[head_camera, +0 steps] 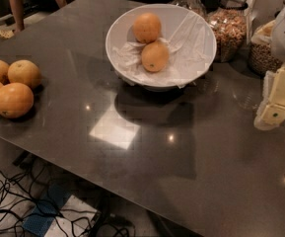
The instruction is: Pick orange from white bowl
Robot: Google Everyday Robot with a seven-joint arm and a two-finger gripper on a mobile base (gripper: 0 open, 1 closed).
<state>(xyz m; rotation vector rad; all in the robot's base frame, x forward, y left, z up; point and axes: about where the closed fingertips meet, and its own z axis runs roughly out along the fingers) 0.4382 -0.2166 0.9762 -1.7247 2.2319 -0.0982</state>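
Note:
The white bowl (201,58) stands at the back middle of the dark table, lined with crumpled white paper. Two oranges lie in it. The orange (147,27) with plain, unmarked peel sits at the back of the bowl. A near-identical orange (155,57) with a small dark stem dot lies just in front of it, touching it. My gripper (275,102), cream-coloured, hangs at the right edge of the view, above the table, to the right of the bowl and apart from it. It holds nothing that I can see.
Several loose oranges (9,85) cluster at the table's left edge. Glass jars of cereal (228,28) stand behind the bowl at the right. Cables (14,206) lie on the floor below the table's near edge. A person's legs (16,9) stand at the far left.

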